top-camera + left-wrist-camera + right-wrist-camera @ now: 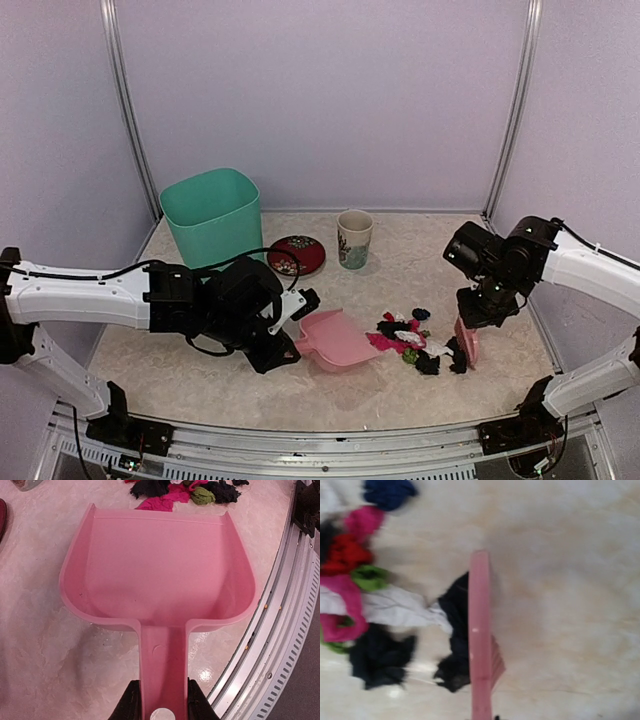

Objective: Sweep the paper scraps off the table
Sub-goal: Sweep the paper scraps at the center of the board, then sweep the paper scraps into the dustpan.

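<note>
Gripping the pink plastic dustpan in my left end effector and the pink comb-like brush in my right end effector, I should sweep the crumpled paper scraps frame-left, bristles on the counter.

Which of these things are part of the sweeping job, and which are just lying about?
In the job: paper scraps, pink dustpan, pink brush, probably the green bin.
Lying about: cup, red plate.

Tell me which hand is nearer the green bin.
Left. The left hand, holding the pink dustpan, sits in front of the green bin; the right hand, holding the pink brush, is far across the table beside the paper scraps.
</note>
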